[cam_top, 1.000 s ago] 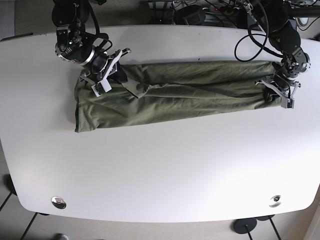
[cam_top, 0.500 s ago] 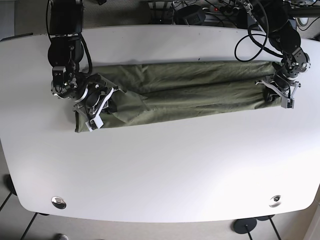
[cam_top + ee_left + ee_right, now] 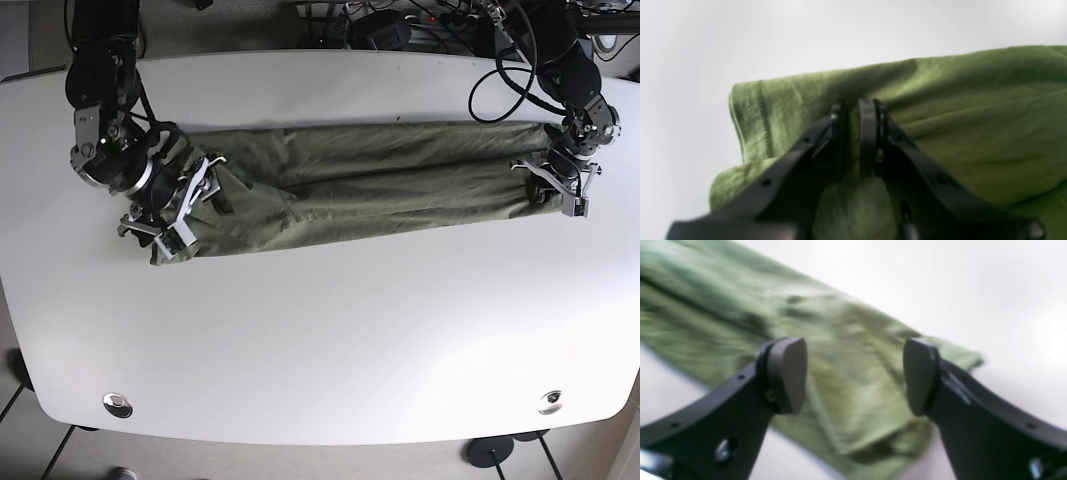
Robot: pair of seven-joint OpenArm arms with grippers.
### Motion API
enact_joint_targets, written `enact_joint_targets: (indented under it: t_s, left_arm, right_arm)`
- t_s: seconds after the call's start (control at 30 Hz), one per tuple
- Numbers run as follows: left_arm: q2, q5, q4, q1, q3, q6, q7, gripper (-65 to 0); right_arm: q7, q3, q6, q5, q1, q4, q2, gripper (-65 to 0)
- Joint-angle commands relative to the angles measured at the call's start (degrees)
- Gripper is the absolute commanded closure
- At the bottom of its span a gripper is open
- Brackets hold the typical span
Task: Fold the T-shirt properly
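Note:
The olive-green T-shirt (image 3: 380,180) lies folded lengthwise into a long band across the far half of the white table (image 3: 330,330). At the band's right end in the base view, my left gripper (image 3: 562,190) is shut on the cloth. The left wrist view shows the left gripper (image 3: 853,133) with a fold of the T-shirt (image 3: 957,116) pinched between nearly touching fingers. My right gripper (image 3: 165,225) hovers over the band's left end. In the right wrist view the right gripper (image 3: 853,375) is open, with the T-shirt (image 3: 853,340) blurred below and nothing between its pads.
Two round metal fittings (image 3: 117,403) (image 3: 550,401) sit near the table's front edge. Cables and dark equipment (image 3: 400,25) crowd the space behind the far edge. The floor shows beyond the table's left corner.
My right gripper swung from the shirt's upper left edge down and left to its left end and let go; the cloth there now lies folded over. The left arm stayed put.

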Motion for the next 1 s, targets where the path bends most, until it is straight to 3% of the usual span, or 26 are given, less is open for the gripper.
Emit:
enact_joint_targets:
  t_s: [0.03,0.17,0.23,0.33,0.5,0.57,0.77,0.9,1.0]
  left_arm:
    - [-0.45,3.06,-0.14,0.34,0.10,0.58,3.50,-4.9]
    - [-0.37,3.06,0.12,0.43,0.01,0.58,3.50,-4.9]
    - [-0.37,3.06,0.12,0.43,-0.08,0.58,3.50,-4.9]
    - [-0.45,3.06,-0.05,0.34,-0.17,0.58,3.50,-4.9]
    - [-0.45,2.70,1.79,-0.01,0.10,0.58,3.76,-5.0]
    - [-0.45,1.91,8.39,-0.01,-0.43,0.58,8.77,-8.5]
    - [-2.65,-15.93,16.03,0.34,-13.44,0.58,25.13,-42.4]
    - [-6.96,-27.27,9.44,4.21,-15.02,0.58,27.50,-43.1]
    - [-8.54,-32.11,3.11,5.44,-13.62,0.58,27.50,-42.8]
  right_arm:
    - [0.97,0.25,-0.04,0.63,-1.20,0.74,-1.62,-36.1]
    - [5.45,0.25,-0.04,0.19,-1.99,-6.03,-5.05,-16.3]
    - [13.36,0.25,-0.04,0.37,0.20,-18.25,-5.23,-7.8]
    - [20.66,0.16,-0.04,0.54,2.75,-30.03,-3.47,-6.7]
    - [21.36,0.16,2.16,0.63,3.19,-31.08,-3.21,-6.7]
    - [21.27,0.16,2.16,0.63,3.11,-30.99,-3.29,-6.7]
    - [21.27,0.16,2.42,0.63,3.02,-30.99,-3.38,-6.5]
    - [21.27,0.16,2.51,0.63,2.93,-30.99,-3.47,-6.5]
    - [21.27,0.16,2.51,0.63,2.93,-30.99,-3.56,-6.5]
